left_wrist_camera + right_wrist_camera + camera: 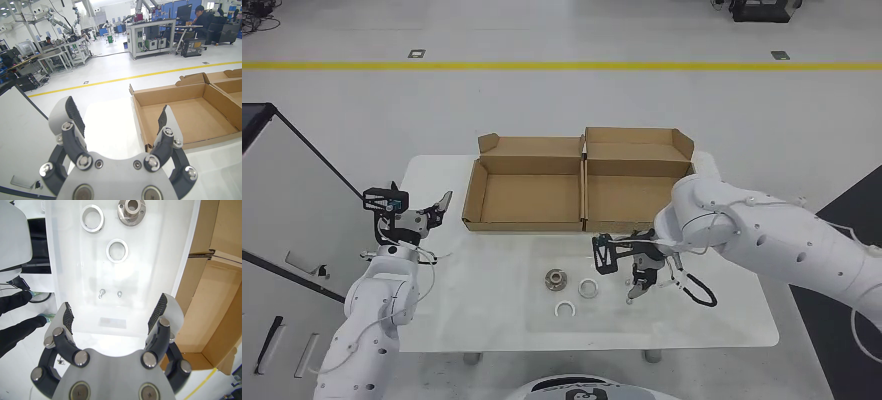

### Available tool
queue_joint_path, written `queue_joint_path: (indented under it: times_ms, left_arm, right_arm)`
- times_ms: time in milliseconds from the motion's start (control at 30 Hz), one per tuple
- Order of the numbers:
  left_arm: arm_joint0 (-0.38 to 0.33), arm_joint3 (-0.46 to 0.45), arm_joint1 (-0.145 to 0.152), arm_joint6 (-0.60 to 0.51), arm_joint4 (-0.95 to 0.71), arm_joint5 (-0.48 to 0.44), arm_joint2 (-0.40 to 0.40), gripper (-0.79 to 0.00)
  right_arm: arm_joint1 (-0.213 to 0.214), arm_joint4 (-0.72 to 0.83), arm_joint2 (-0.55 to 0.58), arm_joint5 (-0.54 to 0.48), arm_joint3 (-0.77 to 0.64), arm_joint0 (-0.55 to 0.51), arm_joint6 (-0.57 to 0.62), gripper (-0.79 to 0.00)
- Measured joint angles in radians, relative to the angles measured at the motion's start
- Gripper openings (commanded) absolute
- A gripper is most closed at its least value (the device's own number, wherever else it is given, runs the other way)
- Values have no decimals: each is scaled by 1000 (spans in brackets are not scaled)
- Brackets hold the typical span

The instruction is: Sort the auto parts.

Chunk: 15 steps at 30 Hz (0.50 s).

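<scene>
Two bolts (101, 293) (119, 293), two rings (82, 219) (108, 251), one flanged hub (130, 219), two cardboard boxes (532, 198) (632, 198)

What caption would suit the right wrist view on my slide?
Open right gripper over a white table, facing two bolts, two metal rings and a flanged hub, with a cardboard box nearby.

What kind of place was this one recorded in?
Probably a robotics lab or workshop hall: other robot arms mounted on frames, an equipment rack, and a yellow floor line.
</scene>
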Motion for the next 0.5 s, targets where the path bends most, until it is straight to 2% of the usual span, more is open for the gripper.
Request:
queue_joint_path:
  times_ms: [67,100,233,300,367,433,467,500]
  left_arm:
    - [0,0,0,0,0,0,0,0]
    - [0,0,0,0,0,0,0,0]
    - [0,0,0,0,0,0,0,0]
    - [0,0,0,0,0,0,0,0]
    - [0,0,0,0,0,0,0,0]
    - [0,0,0,0,0,0,0,0]
    - [0,0,0,0,0,0,0,0]
    - [0,0,0,0,0,0,0,0]
  right_arm:
    - [0,1,2,-1,0,-8,2,-9]
    - [0,0,3,-1,0,-12,3,-55]
    - [2,-5,10,-1,-3,-26,8,-83]
    - [5,-9,13,-4,-5,-35,10,-142]
    - [8,-17,16,-5,-6,-45,11,-274]
    - [11,-24,19,-6,-6,-54,9,-336]
    - [13,-29,20,-7,-6,-60,8,-394]
    - [14,-34,21,-8,-5,-64,7,-397]
